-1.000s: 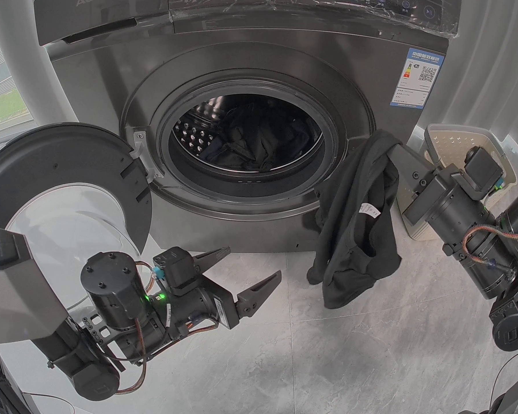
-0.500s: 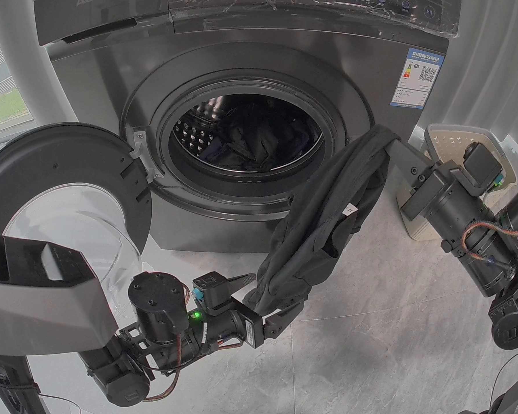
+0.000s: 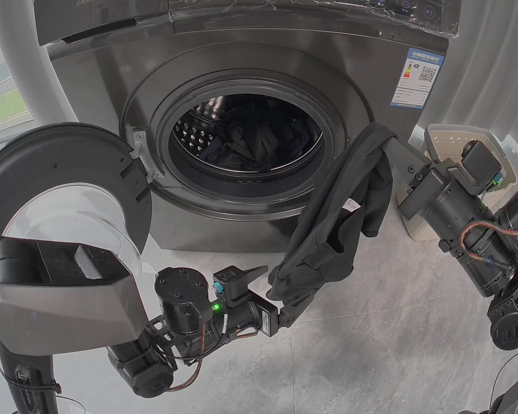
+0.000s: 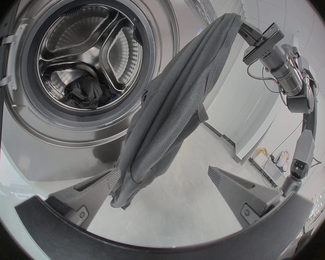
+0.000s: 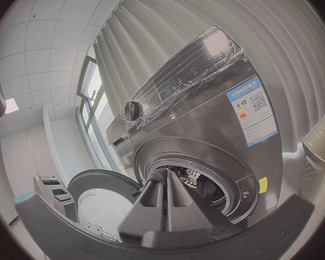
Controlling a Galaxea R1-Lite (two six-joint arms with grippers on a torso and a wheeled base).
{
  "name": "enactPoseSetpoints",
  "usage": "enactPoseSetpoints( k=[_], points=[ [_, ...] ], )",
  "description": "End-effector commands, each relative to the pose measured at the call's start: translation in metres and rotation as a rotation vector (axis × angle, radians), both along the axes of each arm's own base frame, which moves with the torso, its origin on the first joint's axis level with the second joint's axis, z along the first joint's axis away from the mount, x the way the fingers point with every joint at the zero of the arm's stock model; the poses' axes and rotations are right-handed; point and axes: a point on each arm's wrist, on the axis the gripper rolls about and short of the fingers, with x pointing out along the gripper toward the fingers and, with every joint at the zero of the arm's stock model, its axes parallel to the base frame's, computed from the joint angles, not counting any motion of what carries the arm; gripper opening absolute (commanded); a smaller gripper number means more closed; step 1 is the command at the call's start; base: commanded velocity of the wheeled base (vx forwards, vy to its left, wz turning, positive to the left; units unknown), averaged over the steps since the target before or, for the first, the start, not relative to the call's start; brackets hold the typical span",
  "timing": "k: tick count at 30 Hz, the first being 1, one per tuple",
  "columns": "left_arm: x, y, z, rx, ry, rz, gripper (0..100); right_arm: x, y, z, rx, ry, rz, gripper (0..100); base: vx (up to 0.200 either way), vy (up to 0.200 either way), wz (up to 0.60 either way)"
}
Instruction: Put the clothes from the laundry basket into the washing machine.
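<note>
We see right tool (image 5: 166,180) clamped on black garment (image 3: 339,214) before washing machine (image 3: 259,47); left tool (image 4: 164,173) spread wide at its hem.

Bright even daylight, glare on washing machine (image 5: 206,120)

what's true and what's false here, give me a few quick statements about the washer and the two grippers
The washer door is open. True.
The drum is empty. False: dark clothes lie in it.
The right gripper is shut on the black garment. True.
The left gripper is clamped on the black garment. False: its fingers are spread, with the garment's lower end against one of them.
</note>
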Motion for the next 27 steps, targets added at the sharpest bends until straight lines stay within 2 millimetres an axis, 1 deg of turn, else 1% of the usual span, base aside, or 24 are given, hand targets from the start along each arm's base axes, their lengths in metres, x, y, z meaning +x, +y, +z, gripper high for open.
enactPoseSetpoints(
  k=[1,5,9,10,11,12,13,14,15,16,18,21,27],
  points=[
    [0.011,-0.005,-0.009,0.005,-0.003,0.010,100,0.000,0.000,-0.001,-0.002,0.002,0.001,0,0.000,0.000,0.00],
    [0.015,-0.009,-0.015,0.009,-0.001,0.004,100,0.000,0.000,-0.001,-0.003,0.003,0.001,0,0.000,0.000,0.00],
    [0.026,-0.018,-0.023,0.008,-0.020,0.006,100,0.000,0.001,-0.002,-0.005,0.006,0.002,0,0.000,0.000,0.00],
    [0.026,-0.018,-0.023,0.008,-0.020,0.006,100,0.000,0.001,-0.002,-0.005,0.006,0.002,0,0.000,0.000,0.00],
    [0.037,-0.022,-0.028,0.005,-0.043,0.018,100,0.000,0.001,-0.002,-0.004,0.004,0.002,0,0.000,0.000,0.00],
    [0.042,-0.022,-0.029,0.003,-0.052,0.027,100,0.000,0.001,-0.002,-0.005,0.006,0.002,0,0.000,0.000,0.00],
    [0.042,-0.022,-0.029,0.003,-0.052,0.027,100,0.000,0.001,-0.002,-0.005,0.006,0.002,0,0.000,0.000,0.00],
    [0.050,-0.024,-0.032,-0.004,-0.065,0.038,100,0.000,0.001,-0.002,-0.005,0.006,0.002,0,0.000,0.000,0.00],
    [0.053,-0.024,-0.033,-0.002,-0.068,0.042,100,0.000,0.000,-0.002,-0.005,0.005,0.002,0,0.000,0.000,0.00],
    [0.054,-0.024,-0.034,0.001,-0.074,0.044,0,0.000,0.000,-0.002,-0.005,0.006,0.001,0,0.000,0.000,0.00],
    [0.054,-0.024,-0.035,0.013,-0.085,0.044,0,0.000,0.000,-0.002,-0.005,0.005,0.002,0,0.000,0.000,0.00],
    [0.055,-0.024,-0.032,0.011,-0.096,0.050,0,0.000,0.000,-0.002,-0.005,0.005,0.002,0,0.000,0.000,0.00],
    [0.055,-0.019,-0.008,-0.026,-0.138,0.066,0,0.000,0.000,-0.004,-0.009,0.012,0.001,0,0.000,0.000,0.00]
  ],
)
